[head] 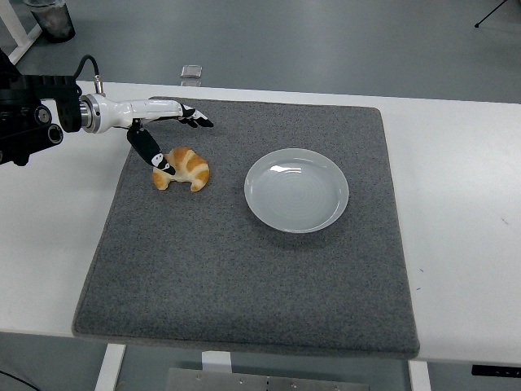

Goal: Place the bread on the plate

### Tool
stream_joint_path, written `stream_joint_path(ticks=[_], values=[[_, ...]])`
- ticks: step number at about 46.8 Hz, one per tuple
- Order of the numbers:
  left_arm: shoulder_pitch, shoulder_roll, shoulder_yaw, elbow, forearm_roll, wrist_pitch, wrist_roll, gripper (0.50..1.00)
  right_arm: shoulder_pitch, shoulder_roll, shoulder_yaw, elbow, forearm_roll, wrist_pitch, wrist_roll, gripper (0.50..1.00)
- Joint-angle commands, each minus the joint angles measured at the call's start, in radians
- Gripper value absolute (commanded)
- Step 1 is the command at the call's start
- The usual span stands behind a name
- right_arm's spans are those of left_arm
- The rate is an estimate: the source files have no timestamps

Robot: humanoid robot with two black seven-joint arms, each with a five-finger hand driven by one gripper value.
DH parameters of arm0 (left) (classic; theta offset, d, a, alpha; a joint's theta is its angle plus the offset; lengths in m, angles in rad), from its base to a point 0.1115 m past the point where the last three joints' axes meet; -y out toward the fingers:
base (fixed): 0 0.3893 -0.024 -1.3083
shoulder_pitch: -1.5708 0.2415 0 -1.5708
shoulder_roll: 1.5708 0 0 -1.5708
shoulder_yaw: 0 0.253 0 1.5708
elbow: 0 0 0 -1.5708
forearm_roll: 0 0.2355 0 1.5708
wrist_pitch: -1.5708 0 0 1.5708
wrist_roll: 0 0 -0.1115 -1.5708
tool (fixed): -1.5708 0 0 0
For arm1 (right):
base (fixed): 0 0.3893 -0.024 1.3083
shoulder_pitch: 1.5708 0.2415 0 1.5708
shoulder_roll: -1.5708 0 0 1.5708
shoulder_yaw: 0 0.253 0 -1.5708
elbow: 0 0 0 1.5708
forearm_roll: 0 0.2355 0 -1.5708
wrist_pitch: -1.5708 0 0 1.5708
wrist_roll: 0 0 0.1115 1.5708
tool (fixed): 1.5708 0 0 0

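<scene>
Mat [244,269] on the table [464,212], plate [296,190] on the mat right of the croissant [186,169], left hand [163,122] just behind the croissant
</scene>
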Motion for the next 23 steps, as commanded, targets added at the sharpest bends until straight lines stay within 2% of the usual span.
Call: stream_joint_path(ticks=[1, 23], values=[[0.007, -0.001, 0.001, 0.005, -0.002, 0.000, 0.000, 0.984, 0.000, 0.000, 0.000, 0.000, 0.000, 0.000, 0.000, 0.952], [0.041, -0.054, 0.014, 0.059, 0.001, 0.003, 0.000, 0.979, 0.000, 0.000, 0.000, 0.000, 0.000, 0.000, 0.000, 0.952]])
